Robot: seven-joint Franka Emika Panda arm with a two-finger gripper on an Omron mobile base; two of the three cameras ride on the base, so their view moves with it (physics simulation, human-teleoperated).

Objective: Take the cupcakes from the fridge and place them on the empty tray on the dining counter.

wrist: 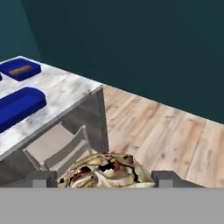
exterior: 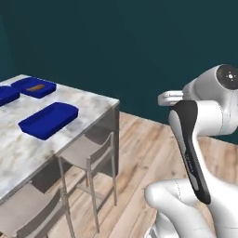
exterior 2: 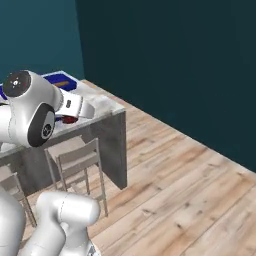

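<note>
A cupcake [wrist: 105, 169] with a mottled cream, brown and red top sits between my gripper's [wrist: 106, 178] two fingertips, and the gripper is shut on it. From the right base view it shows as a dark red lump [exterior 2: 70, 119] under the hand. The hand hovers off the near corner of the dining counter [exterior: 86, 101], above a stool. On the marble top lies the empty deep-blue tray [exterior: 49, 120] [wrist: 17, 107], to the left of the gripper and some way off. The fridge is out of view.
Behind the empty tray lies a second blue tray with a reddish stick [exterior: 35, 87] [wrist: 19, 70], and a third blue tray [exterior: 5, 95] sits at the left edge. Grey stools [exterior: 88, 153] [exterior: 32, 209] stand along the counter's near side. To the right lies wood floor [exterior 2: 190, 190] before a dark teal wall.
</note>
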